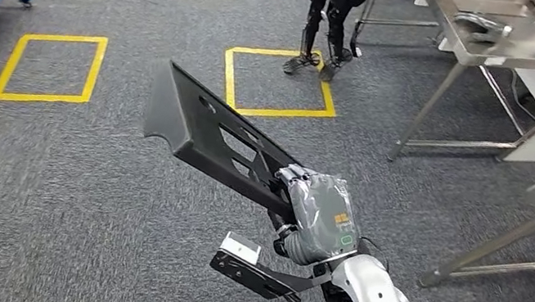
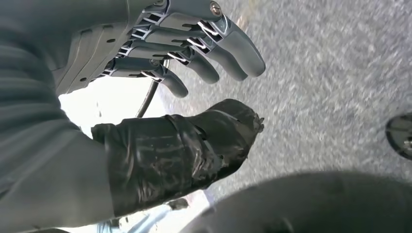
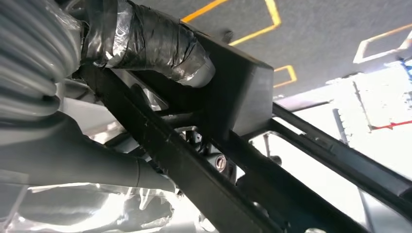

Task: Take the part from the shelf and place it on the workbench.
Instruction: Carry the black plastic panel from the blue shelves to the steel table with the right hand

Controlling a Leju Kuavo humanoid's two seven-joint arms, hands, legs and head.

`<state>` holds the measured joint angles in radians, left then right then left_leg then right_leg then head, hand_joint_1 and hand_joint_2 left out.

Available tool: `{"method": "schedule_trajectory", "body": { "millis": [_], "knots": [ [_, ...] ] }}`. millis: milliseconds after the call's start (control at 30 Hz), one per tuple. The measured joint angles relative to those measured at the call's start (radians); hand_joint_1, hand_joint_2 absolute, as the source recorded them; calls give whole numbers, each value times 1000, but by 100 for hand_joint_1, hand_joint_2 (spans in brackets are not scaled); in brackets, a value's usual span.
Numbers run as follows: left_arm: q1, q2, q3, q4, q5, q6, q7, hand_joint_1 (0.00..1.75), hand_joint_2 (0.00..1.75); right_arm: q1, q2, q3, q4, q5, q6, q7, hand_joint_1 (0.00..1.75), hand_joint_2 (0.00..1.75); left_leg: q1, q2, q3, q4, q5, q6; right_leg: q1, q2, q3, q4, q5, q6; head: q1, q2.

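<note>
Black part [image 1: 208, 136] gripped by right robot hand [image 1: 318, 210], left robot hand [image 2: 160, 97] spread empty, steel workbench [image 1: 532, 44] ahead

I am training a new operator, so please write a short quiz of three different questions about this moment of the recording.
1. True or false: the right hand holds the long black plastic part with cut-out slots above the grey carpet floor.
2. Multiple choice: the left hand is A) holding the part, B) open, with nothing in it, C) resting on a table.
3. Fill in: the squares marked on the floor are ___ in colour.

Key: 1 true; 2 B; 3 yellow.
</note>
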<state>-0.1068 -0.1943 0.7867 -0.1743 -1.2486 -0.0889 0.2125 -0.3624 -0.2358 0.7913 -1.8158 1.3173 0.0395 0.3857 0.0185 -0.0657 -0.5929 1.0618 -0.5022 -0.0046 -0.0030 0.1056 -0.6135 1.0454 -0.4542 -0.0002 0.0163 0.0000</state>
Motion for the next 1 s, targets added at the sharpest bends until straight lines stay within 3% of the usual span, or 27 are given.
{"method": "schedule_trajectory", "body": {
  "millis": [67, 100, 167, 233, 300, 333, 400, 467, 533, 600, 667, 733, 800, 833, 900, 967, 1000],
  "knots": [
    [-2, 0, 0, 0, -1, 0, 0, 0, 175, 6, -3, -5, -6, 7, 1, 1, 175, 175, -3, 9, 5, -8, -1, 10, -4, 20, -7, -2, 5, 11, 0, 0],
    [-2, 1, 0, 0, -1, 0, -1, 0, 175, 10, -6, -8, -9, 9, 1, 1, 175, 175, -3, 20, 7, -13, 3, 17, -5, 19, -10, -1, 4, 15, 0, 0],
    [-2, 1, 0, 0, 0, 0, -3, 0, 175, 16, -14, -15, -17, 13, 1, 2, 175, 175, -1, 43, 13, -26, 10, 31, -2, -24, -32, 41, -23, 23, 7, 0],
    [-1, 1, 0, 0, 1, 0, -5, 0, 175, 19, -19, -20, -23, 16, 1, 2, 175, 175, -3, 66, 15, -32, 11, 38, -3, -79, -86, 154, -79, 32, 12, 0],
    [0, 1, 0, 0, 1, 0, -6, 0, 175, 26, -24, -23, -24, 19, 0, 2, 175, 175, -4, 92, 16, -32, 8, 40, -8, -94, -134, 248, -107, 39, 12, 0],
    [0, 2, 0, 0, 1, 0, -6, 0, 175, 29, -26, -25, -25, 20, 0, 3, 175, 175, -4, 104, 17, -32, 6, 40, -10, -97, -136, 249, -97, 41, 12, 0],
    [0, 2, 0, 0, 1, 0, -7, 0, 175, 34, -28, -31, -25, 22, -1, 5, 175, 175, -4, 124, 22, -32, 1, 37, -13, -115, -84, 145, -34, 41, 13, 0],
    [-1, 2, 0, 0, 0, 1, -8, 0, 175, 34, -29, -40, -27, 24, -1, 8, 175, 175, -7, 142, 29, -32, -6, 28, -4, -158, -19, 22, 7, 34, 12, 0],
    [-1, 2, 0, 0, 1, 2, -9, 0, 175, 34, -29, -46, -29, 26, -1, 9, 175, 175, -10, 160, 34, -32, -11, 17, 9, -174, 0, -16, 7, 24, 12, 0],
    [-3, 2, 0, 0, 3, 5, -11, 0, 175, 34, -29, -51, -33, 29, -1, 8, 175, 175, -9, 174, 41, -34, -18, 7, 8, -151, 3, -23, 9, 13, 11, 0],
    [-6, 2, 0, 0, 5, 8, -13, 0, 175, 31, -29, -56, -37, 32, -1, 7, 175, 175, -6, 141, 29, 4, -46, 0, 1, -130, 10, -31, 13, -1, 9, 0],
    [-6, 2, 0, 0, 8, 11, -15, 0, 175, 27, -29, -59, -40, 36, -1, 5, 175, 175, -5, 89, -28, 123, -103, -3, -1, -109, 14, -35, 13, -12, 5, 0],
    [-3, 1, 0, 0, 12, 13, -16, 0, 175, 28, -29, -60, -40, 39, 0, 3, 175, 175, -5, 73, -95, 240, -137, -4, 0, -84, 15, -32, 11, -15, 2, 0],
    [-2, 1, 0, 0, 12, 13, -16, 0, 175, 29, -29, -61, -41, 39, 0, 3, 175, 175, -5, 72, -109, 253, -126, -4, 1, -69, 15, -30, 10, -16, 2, 0],
    [0, 0, 0, 0, 13, 15, -15, 0, 175, 29, -29, -65, -41, 40, 1, 3, 175, 175, -4, 63, -84, 173, -55, -2, -1, -40, 15, -21, 5, -13, 2, 0],
    [0, 1, 1, 0, 18, 17, -12, 0, 175, 28, -29, -70, -41, 41, 2, 3, 175, 175, 1, 17, -36, 52, 1, 2, -2, -14, 9, -7, -3, -4, 3, 0],
    [0, 1, 1, 0, 20, 18, -11, 0, 175, 28, -29, -72, -42, 41, 3, 3, 175, 175, 1, -3, -21, 17, 10, 4, -3, -3, 4, -2, -4, 2, 3, 0]
  ]
}}
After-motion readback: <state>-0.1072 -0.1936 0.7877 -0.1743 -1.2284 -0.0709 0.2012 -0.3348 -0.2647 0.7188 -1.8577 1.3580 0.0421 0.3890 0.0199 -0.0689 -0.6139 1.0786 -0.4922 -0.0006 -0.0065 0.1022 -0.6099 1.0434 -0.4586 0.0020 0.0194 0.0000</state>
